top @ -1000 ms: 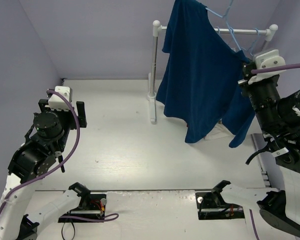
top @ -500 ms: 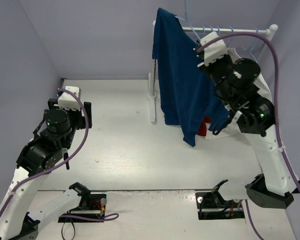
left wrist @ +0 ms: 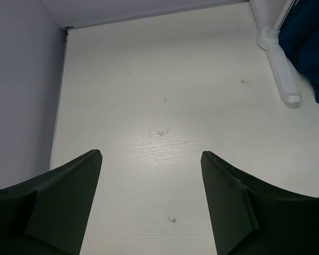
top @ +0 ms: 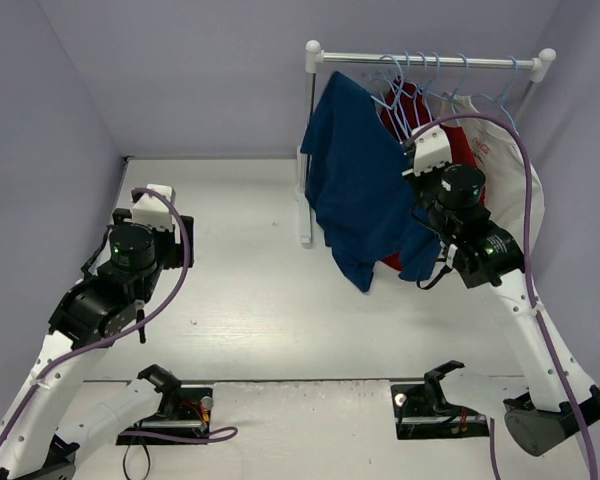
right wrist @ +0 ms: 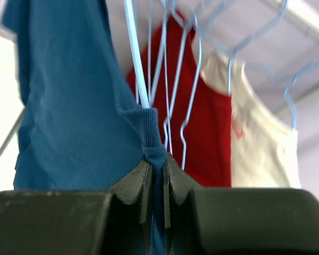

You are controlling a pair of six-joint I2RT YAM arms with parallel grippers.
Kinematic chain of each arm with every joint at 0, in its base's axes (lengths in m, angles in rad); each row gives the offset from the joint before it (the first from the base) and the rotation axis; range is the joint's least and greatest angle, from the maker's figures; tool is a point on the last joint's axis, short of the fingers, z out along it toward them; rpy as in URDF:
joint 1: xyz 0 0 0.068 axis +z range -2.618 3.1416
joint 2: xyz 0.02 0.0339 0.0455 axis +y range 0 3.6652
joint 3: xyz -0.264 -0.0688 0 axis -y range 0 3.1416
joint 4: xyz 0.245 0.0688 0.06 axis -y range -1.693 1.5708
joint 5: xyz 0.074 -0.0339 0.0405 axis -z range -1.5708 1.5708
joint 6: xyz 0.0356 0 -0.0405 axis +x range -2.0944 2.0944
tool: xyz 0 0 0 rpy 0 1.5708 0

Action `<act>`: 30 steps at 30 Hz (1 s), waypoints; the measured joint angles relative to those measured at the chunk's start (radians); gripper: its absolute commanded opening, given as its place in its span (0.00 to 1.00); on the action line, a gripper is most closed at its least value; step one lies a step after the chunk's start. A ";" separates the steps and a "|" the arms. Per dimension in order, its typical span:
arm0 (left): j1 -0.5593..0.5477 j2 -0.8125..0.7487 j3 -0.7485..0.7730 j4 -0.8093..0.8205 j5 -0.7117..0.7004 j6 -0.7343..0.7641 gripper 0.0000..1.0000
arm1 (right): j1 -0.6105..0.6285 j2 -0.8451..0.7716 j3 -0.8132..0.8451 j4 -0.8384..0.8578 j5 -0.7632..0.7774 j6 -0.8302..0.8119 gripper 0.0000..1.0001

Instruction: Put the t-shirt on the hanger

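The navy t-shirt [top: 355, 185] hangs bunched from the left part of the rail, over a light-blue wire hanger [top: 398, 100]. In the right wrist view the t-shirt [right wrist: 69, 106] fills the left side and its ribbed neck edge is pinched between my right gripper's [right wrist: 157, 162] jaws, with the hanger wire [right wrist: 136, 58] running up from that spot. My right gripper [top: 412, 160] is up at the shirt, below the rail. My left gripper [left wrist: 151, 156] is open and empty above the bare table; it sits at the left in the top view [top: 158, 200].
A white clothes rail [top: 430, 60] on a post with a foot [left wrist: 282, 74] stands at the back right. It carries several light-blue hangers, a red shirt [right wrist: 212, 133] and a white shirt [right wrist: 263, 149]. Grey walls close in left and back.
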 measured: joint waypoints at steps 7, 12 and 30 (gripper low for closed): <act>0.000 -0.006 -0.051 0.001 0.017 -0.024 0.71 | -0.092 -0.006 -0.103 0.006 -0.067 0.100 0.00; 0.000 0.011 -0.065 0.003 0.016 -0.026 0.71 | -0.099 0.016 -0.086 0.006 -0.093 0.126 0.00; 0.002 -0.083 -0.387 0.191 0.004 -0.025 0.71 | -0.119 0.463 0.359 0.068 -0.185 0.282 0.00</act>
